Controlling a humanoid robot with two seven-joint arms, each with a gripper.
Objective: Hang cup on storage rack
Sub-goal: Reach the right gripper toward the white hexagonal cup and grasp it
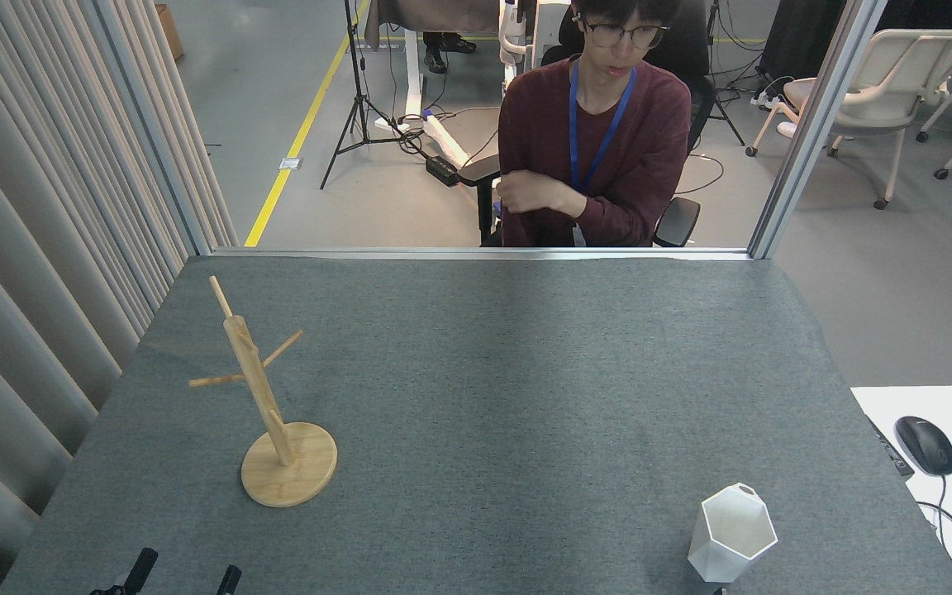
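Grey felt covers the table, and the scene reads simply from left to right. At the bottom left edge two dark fingertips of the left gripper poke into view, set apart with a clear gap between them and nothing in it — so it looks open and empty, touching nothing. Just beyond it stands the storage rack, a pale wooden post on a round disc base, with thin pegs angling up and out to both sides; every peg is bare. Across the table's far edge a person sits watching, well clear of the work.

Far over at the lower right stands the cup, white and faceted, upright on its narrow base, its small tab handle at the far side of the rim. Cup and rack are well apart.

No right gripper can be made out, save a dark speck at the bottom edge under the cup.

The step in hand seems to be the first reach. A good pick would likely close on the cup's wall, leaving the tab and its hole free — that hole must slide over a peg.
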